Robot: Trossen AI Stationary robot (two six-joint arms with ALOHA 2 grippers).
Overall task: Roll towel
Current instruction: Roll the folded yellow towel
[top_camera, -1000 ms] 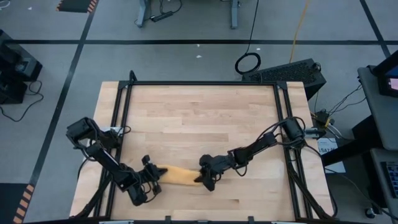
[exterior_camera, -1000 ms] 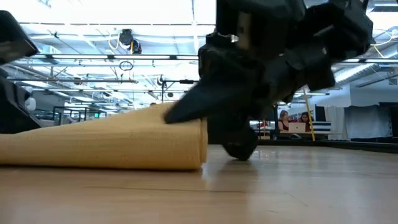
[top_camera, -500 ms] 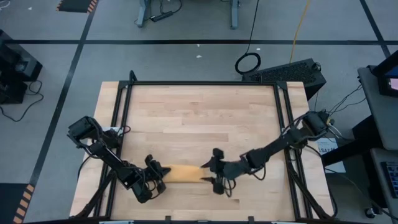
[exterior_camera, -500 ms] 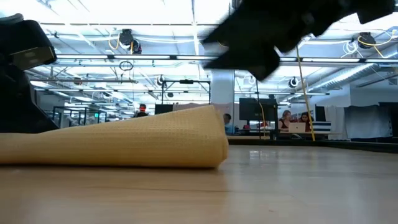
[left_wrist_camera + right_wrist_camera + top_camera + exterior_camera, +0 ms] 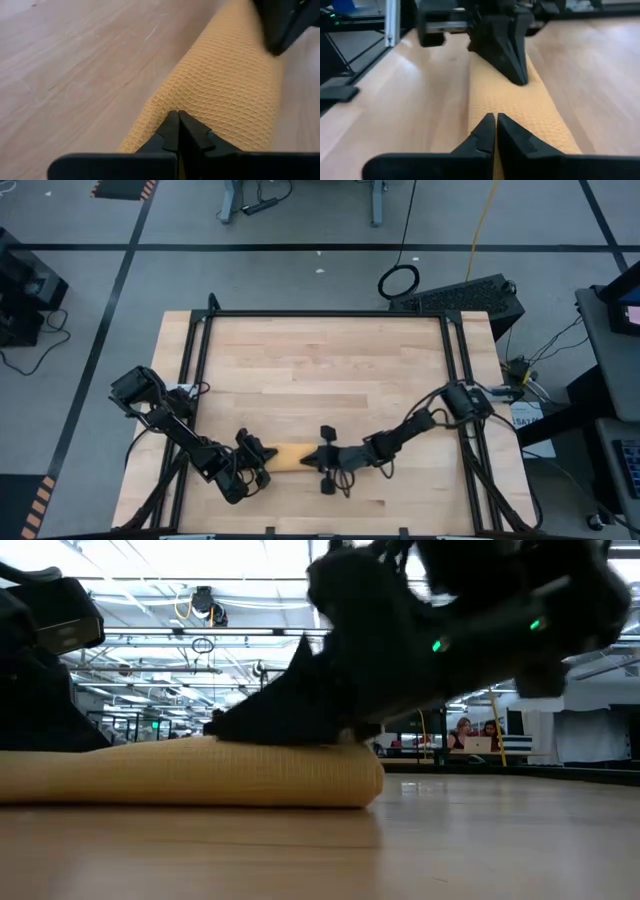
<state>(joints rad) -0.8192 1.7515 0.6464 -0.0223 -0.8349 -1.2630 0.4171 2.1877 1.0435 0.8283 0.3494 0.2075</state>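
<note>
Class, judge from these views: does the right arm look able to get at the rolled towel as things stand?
Probably yes: the right pincer, shut, already rests on the towel at one end, nothing between them; the left pincer presses the other end.

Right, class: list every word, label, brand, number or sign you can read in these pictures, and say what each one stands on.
None can be read.
Towel: plain waffle weave with no print, and no tag shows.
Table: bare wood, no marks.
Left gripper and right gripper: plain dark fingers, no lettering.
Screens in the room behind the table, low view: too small and blurred to read.
</note>
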